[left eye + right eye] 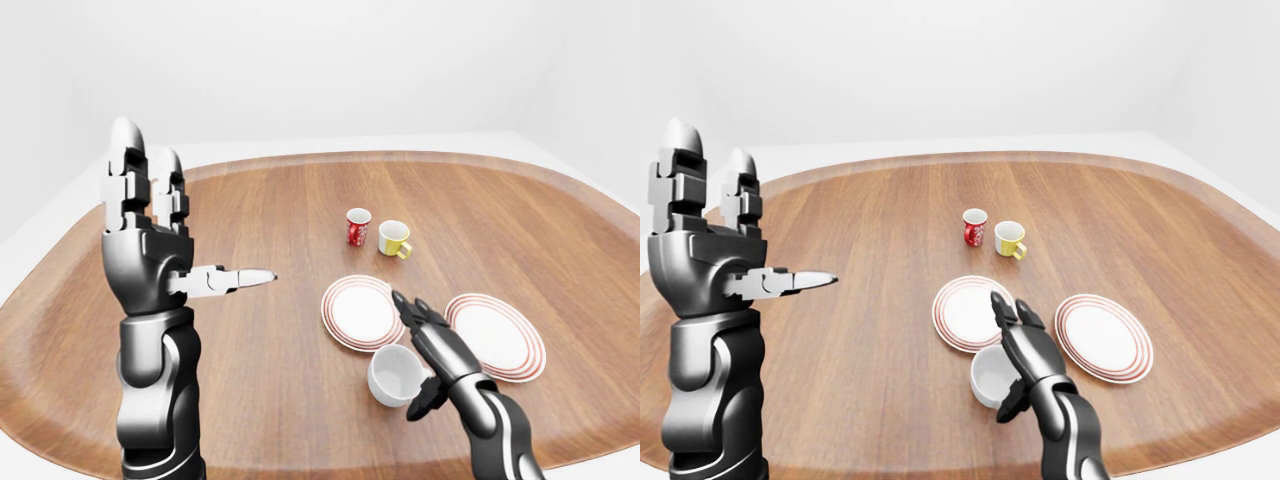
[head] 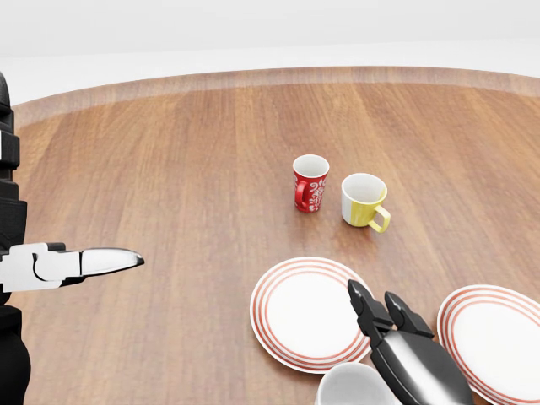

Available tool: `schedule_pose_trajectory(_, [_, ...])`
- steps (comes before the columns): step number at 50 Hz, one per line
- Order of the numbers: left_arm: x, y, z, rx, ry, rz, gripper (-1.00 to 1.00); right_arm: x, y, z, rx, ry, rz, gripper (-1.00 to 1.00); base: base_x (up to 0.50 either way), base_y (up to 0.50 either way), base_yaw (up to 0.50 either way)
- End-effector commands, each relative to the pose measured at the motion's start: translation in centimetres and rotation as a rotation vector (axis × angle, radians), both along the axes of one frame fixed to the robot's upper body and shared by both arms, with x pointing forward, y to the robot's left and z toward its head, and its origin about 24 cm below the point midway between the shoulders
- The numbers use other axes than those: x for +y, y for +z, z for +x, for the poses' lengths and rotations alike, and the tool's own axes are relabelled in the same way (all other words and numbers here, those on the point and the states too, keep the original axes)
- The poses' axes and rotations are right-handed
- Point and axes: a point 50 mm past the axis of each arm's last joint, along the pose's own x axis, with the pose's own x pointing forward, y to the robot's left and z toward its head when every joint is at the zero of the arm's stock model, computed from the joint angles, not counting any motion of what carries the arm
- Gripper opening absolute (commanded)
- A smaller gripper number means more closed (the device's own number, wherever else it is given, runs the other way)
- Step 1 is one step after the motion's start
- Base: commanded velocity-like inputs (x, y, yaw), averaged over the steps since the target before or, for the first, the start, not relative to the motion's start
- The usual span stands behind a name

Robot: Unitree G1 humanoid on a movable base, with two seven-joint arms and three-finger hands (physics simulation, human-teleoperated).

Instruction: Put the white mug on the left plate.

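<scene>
The white mug [image 1: 393,372] stands upright on the wood table, just below the left plate [image 1: 352,312], a white plate with red rings. My right hand [image 1: 413,348] is open and lies against the mug's right side. Its fingers [image 2: 369,309] stretch up over the lower right rim of the left plate, and the thumb hangs by the mug's lower right. The mug is not enclosed. My left hand [image 1: 195,235] is raised at the left of the view, open, fingers upright, thumb pointing right, far from the mug.
A second red-ringed plate [image 1: 500,338] lies to the right of my right hand. A red patterned mug [image 2: 310,182] and a yellow-and-white mug [image 2: 364,201] stand above the plates. The round table's edge [image 1: 300,462] runs close below the white mug.
</scene>
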Motion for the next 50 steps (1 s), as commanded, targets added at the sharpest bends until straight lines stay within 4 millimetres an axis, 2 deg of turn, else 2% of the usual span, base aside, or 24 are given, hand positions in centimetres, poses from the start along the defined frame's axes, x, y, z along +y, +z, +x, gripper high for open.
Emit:
schedule_pose_trajectory(1, [0.0, 0.0, 0.0, 0.000, 0.000, 0.000, 0.98, 0.0, -0.5, 0.1, 0.017, -0.002, -0.011, 1.00, 0.00, 0.00, 0.00])
schedule_pose_trajectory(50, [-0.1, -0.1, 0.0, 0.006, -0.004, 0.003, 0.98, -0.5, -2.2, 1.3, 0.018, -0.042, -0.031, 1.00, 0.00, 0.00, 0.00])
